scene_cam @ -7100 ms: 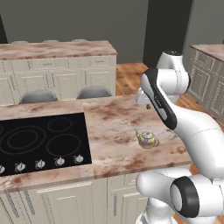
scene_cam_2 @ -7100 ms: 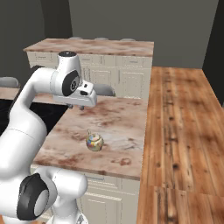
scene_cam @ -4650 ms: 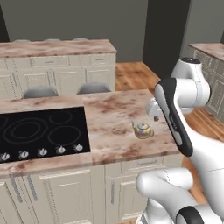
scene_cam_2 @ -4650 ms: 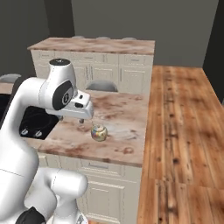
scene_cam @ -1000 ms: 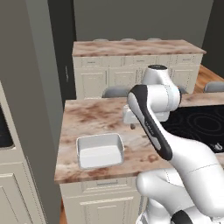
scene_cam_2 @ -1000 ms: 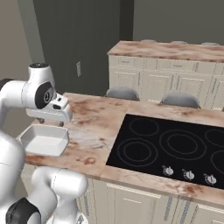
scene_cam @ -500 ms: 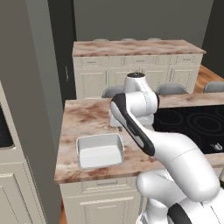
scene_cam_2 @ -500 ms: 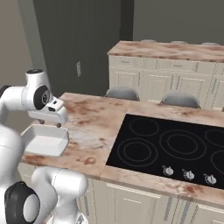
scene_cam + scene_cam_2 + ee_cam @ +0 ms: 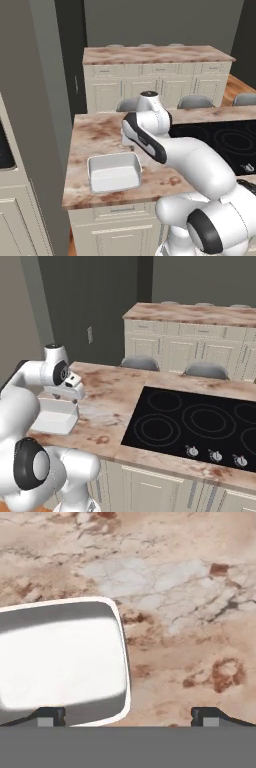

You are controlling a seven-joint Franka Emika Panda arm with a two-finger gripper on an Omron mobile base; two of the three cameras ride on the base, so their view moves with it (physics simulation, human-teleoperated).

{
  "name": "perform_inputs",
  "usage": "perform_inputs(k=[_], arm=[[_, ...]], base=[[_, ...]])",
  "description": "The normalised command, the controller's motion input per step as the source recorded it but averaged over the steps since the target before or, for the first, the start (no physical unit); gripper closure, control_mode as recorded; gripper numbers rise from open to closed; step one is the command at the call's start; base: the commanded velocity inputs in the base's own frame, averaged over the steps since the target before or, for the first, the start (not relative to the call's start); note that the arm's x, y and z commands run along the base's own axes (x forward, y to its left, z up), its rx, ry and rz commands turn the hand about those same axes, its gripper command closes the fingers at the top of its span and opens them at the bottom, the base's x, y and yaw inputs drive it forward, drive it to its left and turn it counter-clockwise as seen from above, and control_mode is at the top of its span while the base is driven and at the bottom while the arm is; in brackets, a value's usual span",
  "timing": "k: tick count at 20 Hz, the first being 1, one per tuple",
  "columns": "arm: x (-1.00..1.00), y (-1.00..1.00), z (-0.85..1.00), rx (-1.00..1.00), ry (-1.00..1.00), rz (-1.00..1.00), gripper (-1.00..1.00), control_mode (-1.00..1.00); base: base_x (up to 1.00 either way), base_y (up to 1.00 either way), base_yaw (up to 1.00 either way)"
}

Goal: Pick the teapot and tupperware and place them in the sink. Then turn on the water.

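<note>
A: Where does the tupperware sit?

B: On the marbled counter, toward its front-left corner in the left base view. In the hand view the tupperware lies at about nine o'clock, its rounded rim white and its inside empty.

A: And the gripper?

B: Its jaws stand wide apart, holding nothing. One dark fingertip sits over the container's near rim, the other over bare counter at five o'clock.

A: What else is around?

B: In the right base view the gripper hangs just above the tupperware, and the black cooktop lies at three o'clock, well apart. Two grey stools stand behind the counter.
</note>
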Motion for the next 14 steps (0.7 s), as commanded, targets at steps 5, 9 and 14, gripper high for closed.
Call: perform_inputs(k=[5,9,14], arm=[[0.05,0.00,-0.05,0.00,0.18,0.17,-1.00,-1.00],[0.14,0.00,-0.06,-0.02,0.03,0.09,-1.00,-1.00],[0.44,0.01,-0.35,-0.02,0.00,0.00,-1.00,-1.00]], base=[[0.00,0.00,0.00],[0.00,0.00,0.00],[0.00,0.00,0.00]])
